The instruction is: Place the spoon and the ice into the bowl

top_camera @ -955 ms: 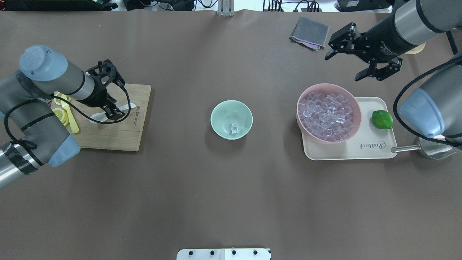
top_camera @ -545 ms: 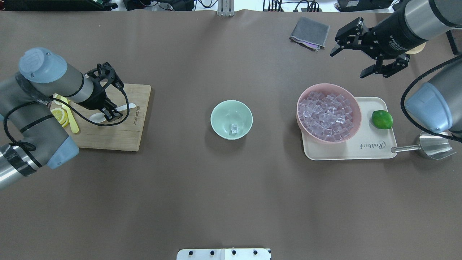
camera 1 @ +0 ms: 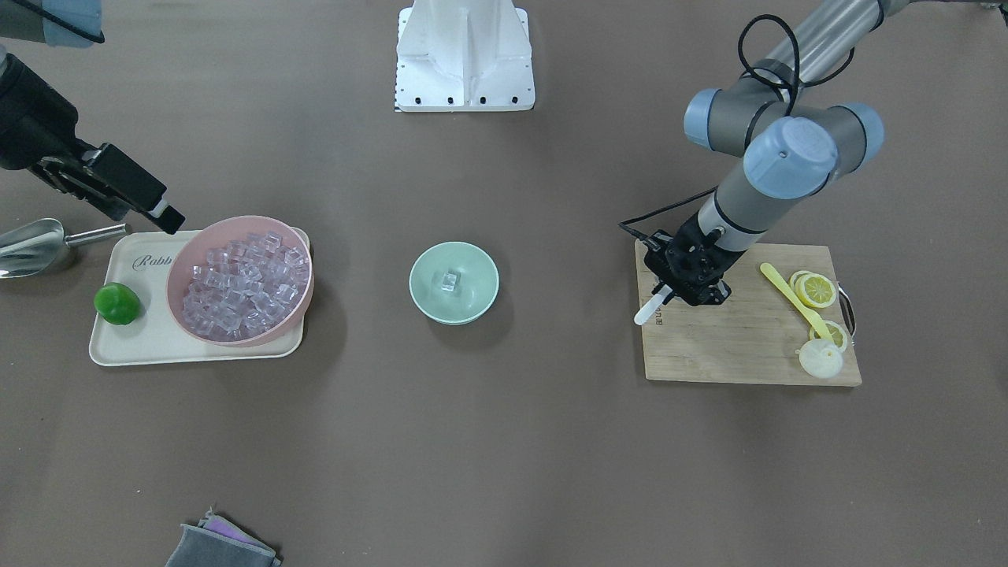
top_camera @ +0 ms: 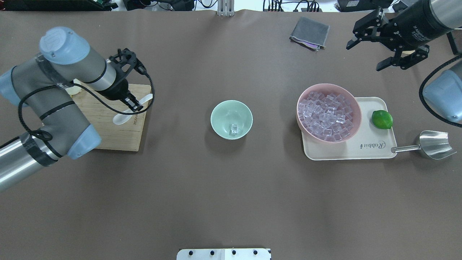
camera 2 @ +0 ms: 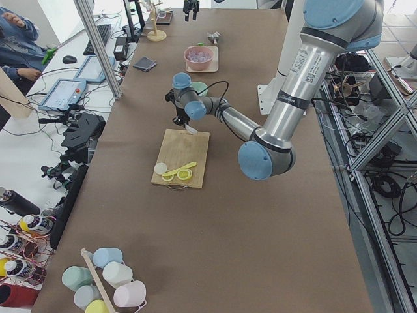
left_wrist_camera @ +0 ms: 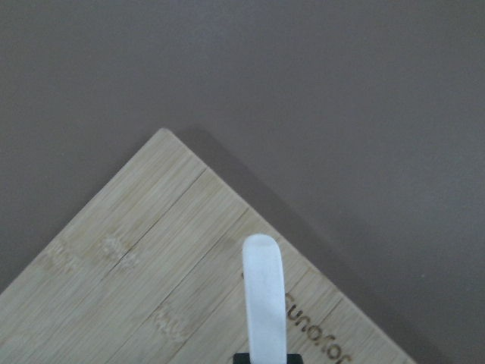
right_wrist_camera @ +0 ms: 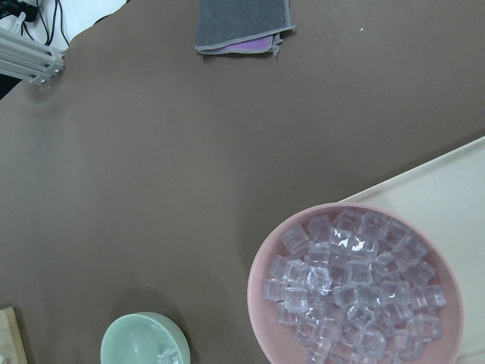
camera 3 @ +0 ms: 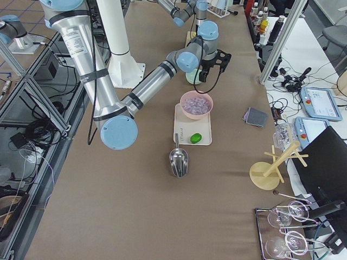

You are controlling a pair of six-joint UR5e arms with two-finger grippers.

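Observation:
The white spoon is held by its handle in my left gripper, which is shut on it over the cutting board's corner nearest the bowl. The handle tip sticks out past the fingers in the left wrist view and the front view. The mint-green bowl stands at the table's middle with one clear ice cube inside; it also shows in the front view. My right gripper is open and empty, high at the back right, behind the pink bowl.
A pink bowl full of ice cubes sits on a cream tray with a lime. A metal scoop lies right of the tray. A grey cloth is at the back. The wooden board holds lemon slices and a yellow utensil.
My left gripper closed on the spoon and carried it right, towards the board's corner. My right gripper moved further back and to the right, away from the pink bowl.

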